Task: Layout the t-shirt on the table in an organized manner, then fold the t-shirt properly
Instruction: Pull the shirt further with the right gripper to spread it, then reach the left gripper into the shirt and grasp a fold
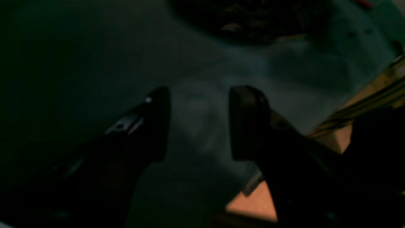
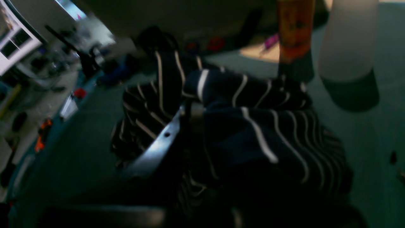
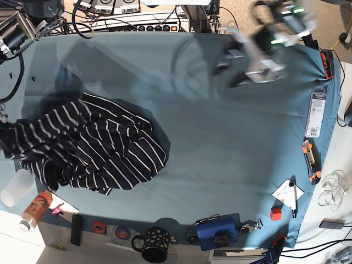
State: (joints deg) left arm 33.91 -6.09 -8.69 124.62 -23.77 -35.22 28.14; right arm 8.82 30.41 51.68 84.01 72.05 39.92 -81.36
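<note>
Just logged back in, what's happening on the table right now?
The t-shirt still lies crumpled on the table, toward the right arm's side, not laid out or folded yet. The right gripper is shut on a bunch of the striped fabric, as its wrist view shows. The left gripper is open and empty, held over bare teal cloth away from the shirt; in the base view that arm is a motion blur at the far edge.

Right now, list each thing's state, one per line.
T-shirt: crumpled, unfolded, on the table's left side.
Right gripper: shut on the t-shirt.
Left gripper: open, empty, over bare table.
Clear cup: standing by the shirt.
</note>
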